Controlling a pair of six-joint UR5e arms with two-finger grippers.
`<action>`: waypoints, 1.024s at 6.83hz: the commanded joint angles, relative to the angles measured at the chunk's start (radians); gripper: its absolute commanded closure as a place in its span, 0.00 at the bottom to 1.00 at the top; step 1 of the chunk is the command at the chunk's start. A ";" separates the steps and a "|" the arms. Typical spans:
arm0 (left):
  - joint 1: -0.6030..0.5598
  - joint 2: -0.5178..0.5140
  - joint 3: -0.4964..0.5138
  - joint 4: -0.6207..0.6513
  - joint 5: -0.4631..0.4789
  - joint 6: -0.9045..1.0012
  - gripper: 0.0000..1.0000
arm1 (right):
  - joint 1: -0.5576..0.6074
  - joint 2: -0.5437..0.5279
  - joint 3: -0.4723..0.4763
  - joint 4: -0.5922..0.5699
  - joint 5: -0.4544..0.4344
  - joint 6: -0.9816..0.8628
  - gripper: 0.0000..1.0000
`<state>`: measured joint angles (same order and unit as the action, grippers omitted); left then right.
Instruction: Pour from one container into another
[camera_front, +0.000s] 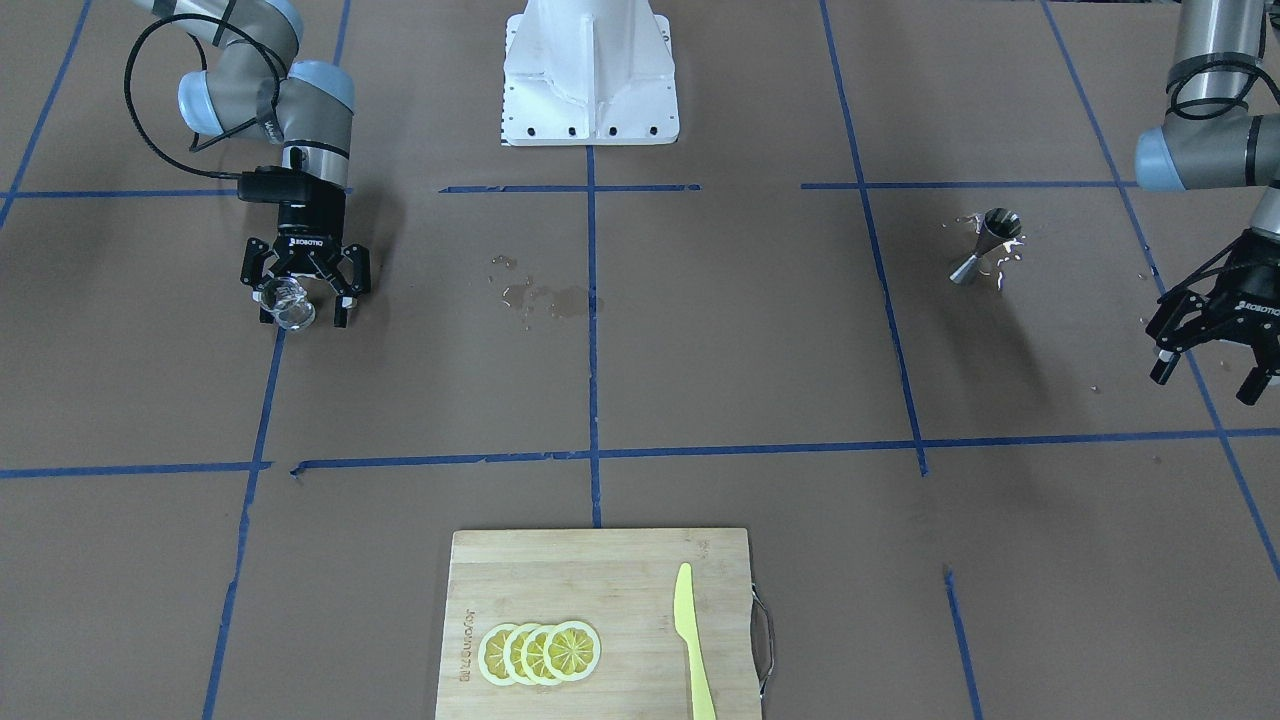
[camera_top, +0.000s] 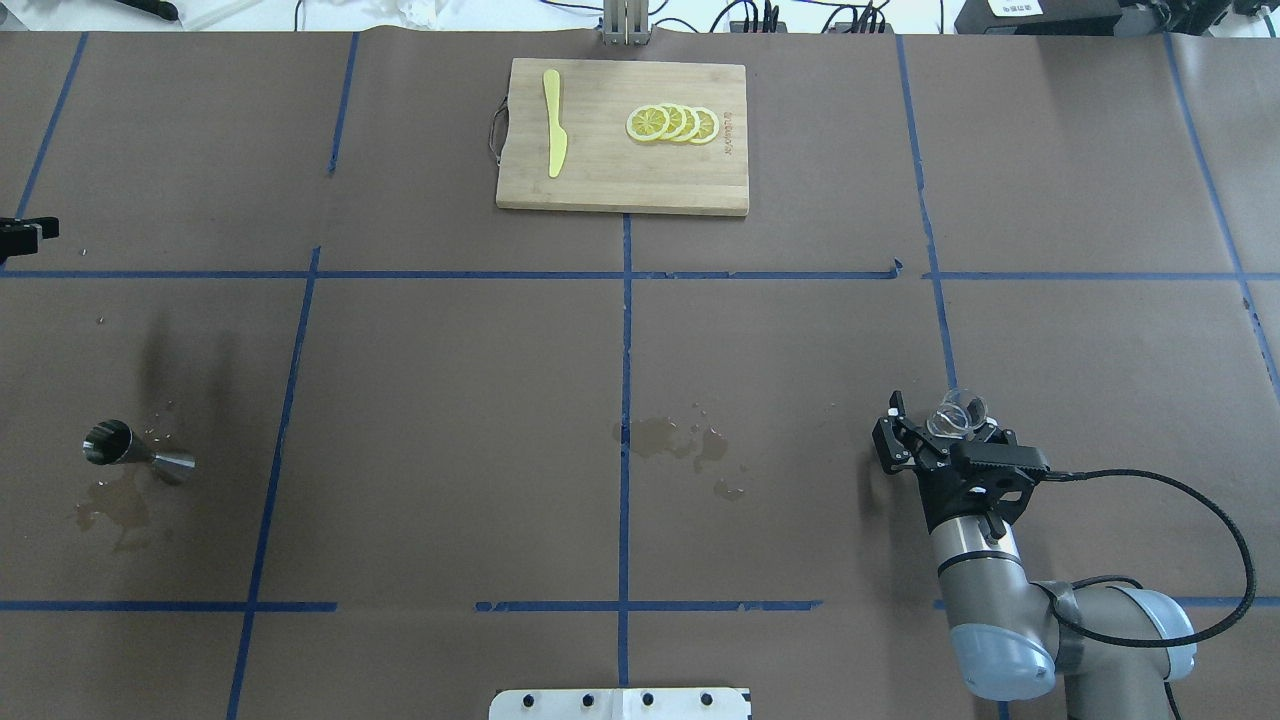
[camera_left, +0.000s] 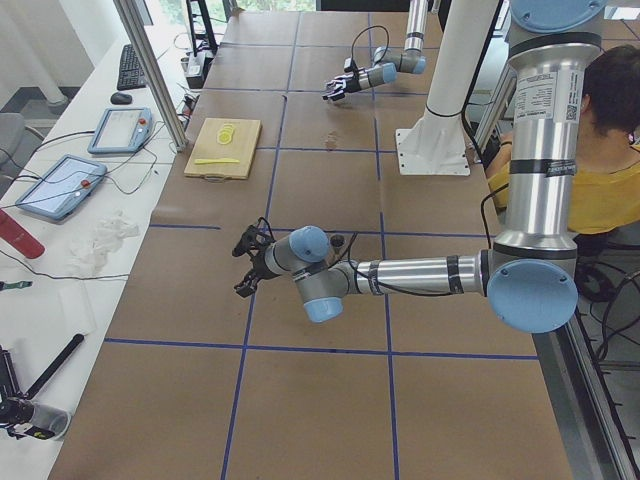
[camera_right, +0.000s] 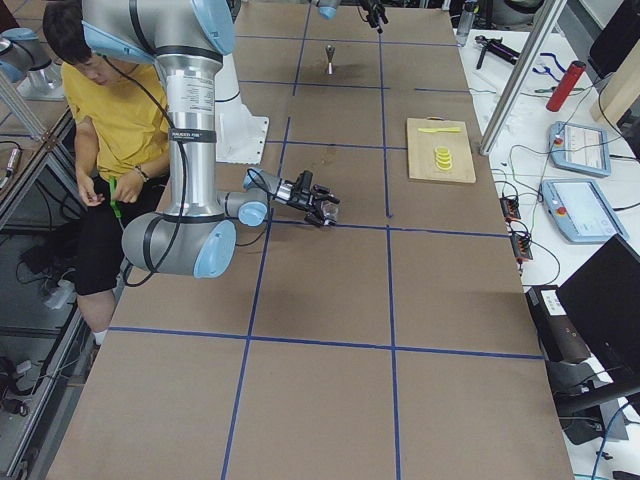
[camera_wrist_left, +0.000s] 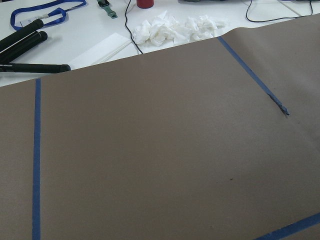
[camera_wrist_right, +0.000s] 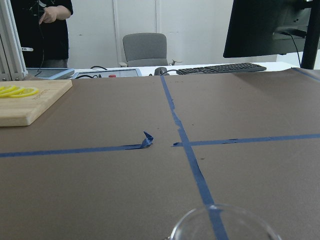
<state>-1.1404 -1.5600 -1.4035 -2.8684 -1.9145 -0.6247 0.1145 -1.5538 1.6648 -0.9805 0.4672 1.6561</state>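
Jaws of the right gripper (camera_front: 304, 298), upper left, stand wide around the glass cup (camera_front: 287, 304); left gripper (camera_front: 1207, 378), right edge, gapes empty.

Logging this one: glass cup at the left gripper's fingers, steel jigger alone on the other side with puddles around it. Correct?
Not quite: the glass cup is at the right gripper, as the overhead exterior view shows. The jigger does sit alone among puddles.

Brown table (camera_top: 450, 400): jigger (camera_top: 137, 452), cutting board (camera_top: 600, 180), puddles (camera_top: 680, 445)
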 joint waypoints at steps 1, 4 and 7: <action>-0.001 0.006 -0.014 0.000 0.000 -0.003 0.00 | -0.001 0.000 0.006 -0.001 -0.004 0.002 0.00; -0.001 0.009 -0.020 0.000 0.000 -0.003 0.00 | -0.022 -0.009 0.009 0.000 -0.028 0.005 0.00; 0.001 0.008 -0.023 0.000 0.000 -0.003 0.00 | -0.096 -0.107 0.090 0.000 -0.059 0.007 0.00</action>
<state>-1.1400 -1.5512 -1.4257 -2.8686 -1.9144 -0.6274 0.0480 -1.6199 1.7155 -0.9802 0.4168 1.6626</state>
